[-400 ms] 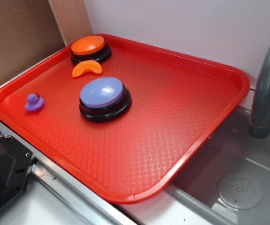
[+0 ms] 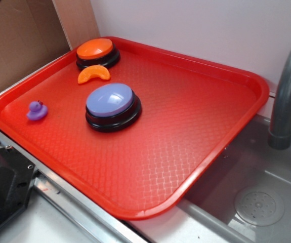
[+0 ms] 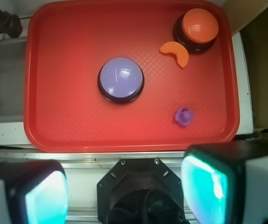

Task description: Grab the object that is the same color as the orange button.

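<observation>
The orange crescent-shaped object (image 2: 93,74) (image 3: 177,52) lies on the red tray (image 2: 185,126) just in front of the orange button (image 2: 96,51) (image 3: 199,27), which sits on a black base in the tray's far left corner. My gripper (image 3: 124,191) is open, high above the robot base and off the tray's near edge, with nothing between its fingers. In the wrist view its two pads (image 3: 45,196) show at the bottom corners. The gripper itself is outside the exterior view.
A larger lavender-topped button (image 2: 113,106) stands mid-tray, and a tiny purple duck (image 2: 36,110) sits near the left rim. A grey faucet (image 2: 287,96) and a sink with a drain (image 2: 259,205) lie right of the tray. Cardboard (image 2: 18,40) stands behind on the left.
</observation>
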You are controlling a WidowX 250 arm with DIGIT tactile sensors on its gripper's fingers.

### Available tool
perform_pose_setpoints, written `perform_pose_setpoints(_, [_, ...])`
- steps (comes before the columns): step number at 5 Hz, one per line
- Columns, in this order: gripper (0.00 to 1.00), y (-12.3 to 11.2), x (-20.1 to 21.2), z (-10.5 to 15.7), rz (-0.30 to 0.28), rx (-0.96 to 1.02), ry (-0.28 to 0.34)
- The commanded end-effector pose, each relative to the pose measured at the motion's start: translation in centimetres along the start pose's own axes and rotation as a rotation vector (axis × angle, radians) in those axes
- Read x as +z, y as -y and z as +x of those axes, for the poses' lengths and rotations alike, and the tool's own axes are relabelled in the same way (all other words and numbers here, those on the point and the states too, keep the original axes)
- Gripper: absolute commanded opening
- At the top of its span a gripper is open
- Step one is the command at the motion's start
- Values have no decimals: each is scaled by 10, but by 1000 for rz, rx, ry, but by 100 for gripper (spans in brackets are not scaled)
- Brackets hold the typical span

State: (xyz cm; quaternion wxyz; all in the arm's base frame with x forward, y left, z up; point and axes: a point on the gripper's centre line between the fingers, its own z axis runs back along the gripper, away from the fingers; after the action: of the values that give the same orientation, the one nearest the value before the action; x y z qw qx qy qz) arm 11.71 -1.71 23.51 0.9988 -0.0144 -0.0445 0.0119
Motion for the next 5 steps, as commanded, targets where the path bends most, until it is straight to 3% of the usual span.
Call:
perform_pose_setpoints(1, [100,-51,-55,38,-51,258,24])
perform_pose_setpoints(2, [100,-85,-85,48,10,451,53])
perform_pose_setpoints(3, [100,-115,-114,61,32,527,109])
perform_pose_setpoints(4, [100,-130,-138,79,-20,474,197])
perform_pose_setpoints(5, [100,-139,-157,96,43,504,198])
